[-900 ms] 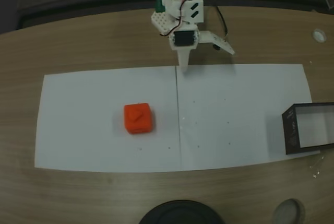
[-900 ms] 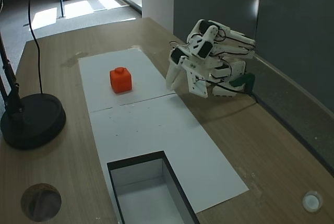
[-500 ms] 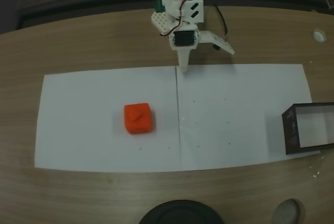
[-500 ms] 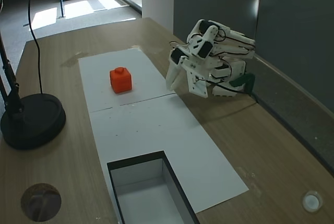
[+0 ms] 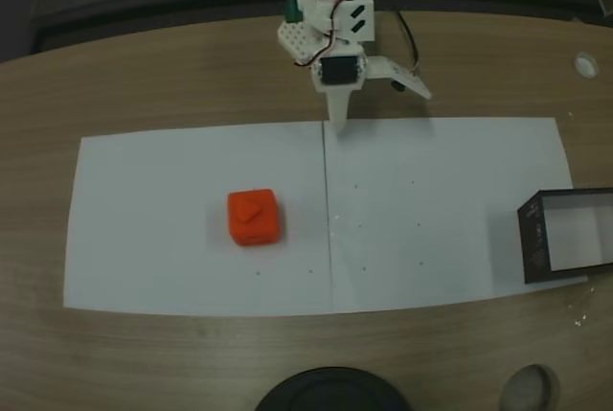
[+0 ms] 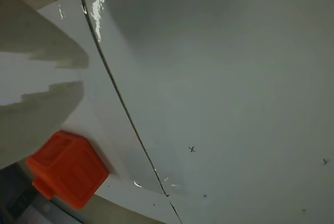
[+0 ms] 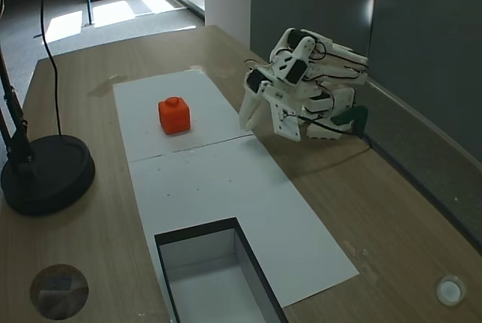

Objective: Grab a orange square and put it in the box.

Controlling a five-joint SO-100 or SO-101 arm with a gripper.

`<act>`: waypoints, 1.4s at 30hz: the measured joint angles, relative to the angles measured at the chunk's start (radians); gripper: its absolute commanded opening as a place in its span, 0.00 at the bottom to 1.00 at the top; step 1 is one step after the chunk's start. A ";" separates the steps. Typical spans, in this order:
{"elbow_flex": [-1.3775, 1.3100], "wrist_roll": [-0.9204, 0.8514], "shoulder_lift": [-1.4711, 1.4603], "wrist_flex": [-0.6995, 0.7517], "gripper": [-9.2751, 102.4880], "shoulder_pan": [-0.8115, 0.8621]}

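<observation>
No change over the last second: my white two-finger claw [image 5: 337, 120] is still folded back at the arm base, the reach not started. It's empty; can't tell how far it's parted. The small orange-red rounded cube [image 5: 255, 216] sits untouched on the white paper sheet [image 5: 441, 210], well apart from my claw. The dark-walled open box [image 5: 565, 235] is at the sheet's right end.

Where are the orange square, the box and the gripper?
orange square [image 5: 255, 216], a fixed view, top face.
box [image 7: 254, 264], a fixed view, dark right wall.
gripper [image 5: 337, 122], a fixed view, tip of the jaws.
</observation>
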 measured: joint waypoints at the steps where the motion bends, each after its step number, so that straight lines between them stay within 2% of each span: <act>1: -0.002 0.000 0.000 -0.037 0.16 0.021; 4: -0.002 0.000 0.000 -0.149 0.27 0.100; 7: -0.017 0.000 0.000 -0.244 0.33 0.183; 12: -0.104 0.000 0.000 -0.279 0.35 0.287; 18: -0.175 0.000 -0.055 -0.279 0.38 0.295; 23: -0.307 0.000 -0.316 -0.279 0.38 0.295; 30: -0.646 0.000 -0.859 -0.273 0.38 0.295; 37: -0.953 0.000 -1.397 -0.178 0.39 0.311; 42: -1.137 0.000 -1.672 -0.107 0.39 0.307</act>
